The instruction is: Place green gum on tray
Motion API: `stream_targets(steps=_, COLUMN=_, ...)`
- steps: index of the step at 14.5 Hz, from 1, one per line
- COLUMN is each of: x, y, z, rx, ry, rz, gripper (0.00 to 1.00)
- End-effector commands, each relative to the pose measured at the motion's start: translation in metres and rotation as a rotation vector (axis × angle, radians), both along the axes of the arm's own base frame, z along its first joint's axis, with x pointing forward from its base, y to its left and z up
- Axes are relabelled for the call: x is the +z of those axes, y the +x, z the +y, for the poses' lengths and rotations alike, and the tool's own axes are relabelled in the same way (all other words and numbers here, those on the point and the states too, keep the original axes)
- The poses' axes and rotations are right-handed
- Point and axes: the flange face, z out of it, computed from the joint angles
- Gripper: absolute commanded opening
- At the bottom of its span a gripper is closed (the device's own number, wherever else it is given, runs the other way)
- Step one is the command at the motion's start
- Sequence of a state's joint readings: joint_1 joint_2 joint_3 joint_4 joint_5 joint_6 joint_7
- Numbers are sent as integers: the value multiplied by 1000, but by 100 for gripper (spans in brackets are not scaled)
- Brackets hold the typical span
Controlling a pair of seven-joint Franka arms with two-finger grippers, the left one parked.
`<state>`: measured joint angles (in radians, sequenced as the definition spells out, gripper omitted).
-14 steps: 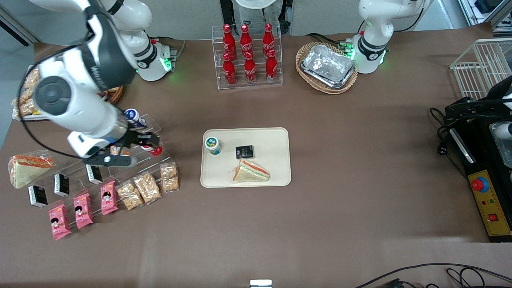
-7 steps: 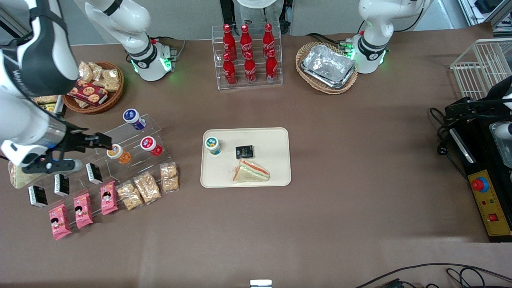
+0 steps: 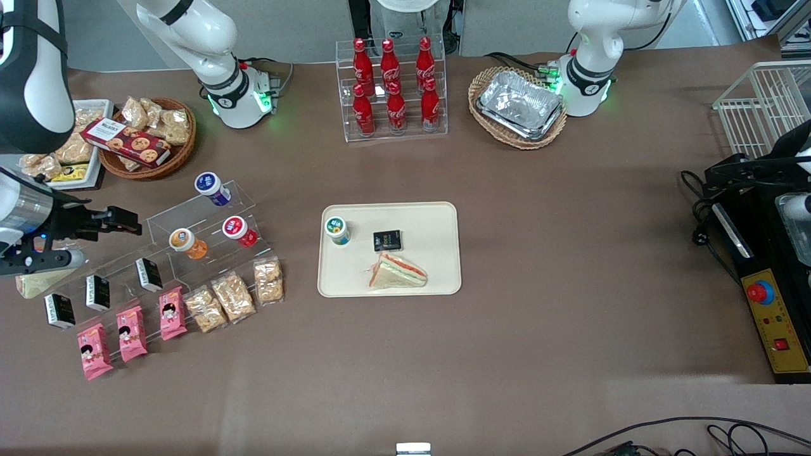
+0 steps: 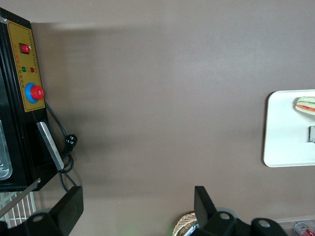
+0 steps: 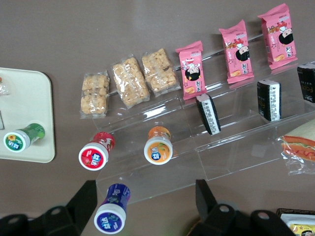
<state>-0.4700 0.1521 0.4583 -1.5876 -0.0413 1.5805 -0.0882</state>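
Now the gripper (image 3: 123,220) hangs at the working arm's end of the table, above the clear stepped stand (image 3: 190,218), with its two fingers (image 5: 83,202) spread wide apart and nothing between them. From the wrist camera I look straight down on this stand: the red-lidded bottle (image 5: 95,154), the orange-lidded bottle (image 5: 158,145) and the blue-lidded bottle (image 5: 112,209) stand on its steps, and the pink snack packs (image 5: 237,44), the puffed rice bars (image 5: 129,82) and the small black cartons (image 5: 208,114) lie in rows nearby. The green gum (image 3: 336,230) stands upright on the tray (image 3: 437,221), in the corner nearest to the stand, well apart from the gripper. The front view shows the whole tray with a black packet (image 3: 387,240) and a wrapped sandwich (image 3: 397,272) on it beside the gum; the wrist view shows only one end of the tray (image 5: 29,113) with the gum (image 5: 23,137), so these two things are cut off there. Another wrapped sandwich (image 5: 298,147) is cut by the frame edge, and in the front view the arm partly covers it. Farther from the front camera stand red cola bottles (image 3: 393,85) in a clear rack, a wicker basket of foil trays (image 3: 518,106) and a basket of biscuits (image 3: 144,136). All rests on a brown table cloth (image 3: 570,266); a black control box (image 3: 770,304) with a red button sits at the parked arm's end
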Motion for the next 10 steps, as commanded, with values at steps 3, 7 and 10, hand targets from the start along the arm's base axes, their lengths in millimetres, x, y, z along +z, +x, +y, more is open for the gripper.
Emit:
stream_targets(steps=3, x=13, y=-6, z=-2, rx=26, ry=11, rz=2, gripper=96)
stream_targets(steps=7, x=22, y=-9, z=0, rx=26, ry=2, rz=-13, gripper=99)
stream_targets(steps=10, x=28, y=-11, z=1, rx=26, ry=-3, rz=-23, gripper=99)
